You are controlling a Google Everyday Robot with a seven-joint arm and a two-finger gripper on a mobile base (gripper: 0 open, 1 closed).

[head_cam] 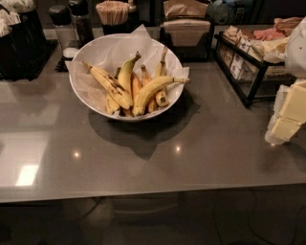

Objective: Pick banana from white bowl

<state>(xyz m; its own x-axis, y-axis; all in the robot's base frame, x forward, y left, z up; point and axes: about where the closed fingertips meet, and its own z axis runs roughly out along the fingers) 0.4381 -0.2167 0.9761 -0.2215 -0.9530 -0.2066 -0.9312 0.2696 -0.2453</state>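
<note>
The white bowl stands at the back middle of the grey counter, lined with crumpled white paper. Several bananas lie in it. The banana is the long, fairly straight one with dark speckles, lying diagonally on the left of the pile with its thin stem pointing up-left. A cleaner curved yellow banana lies to its right, and a shorter greenish-yellow one lies between them. My gripper shows as pale blocks at the right edge of the view, far right of the bowl, above the counter and holding nothing.
A black wire rack of packets stands at the back right, close to my gripper. Behind the bowl are a napkin holder, a cup of sticks, shakers and dark containers. The counter's front edge runs across below.
</note>
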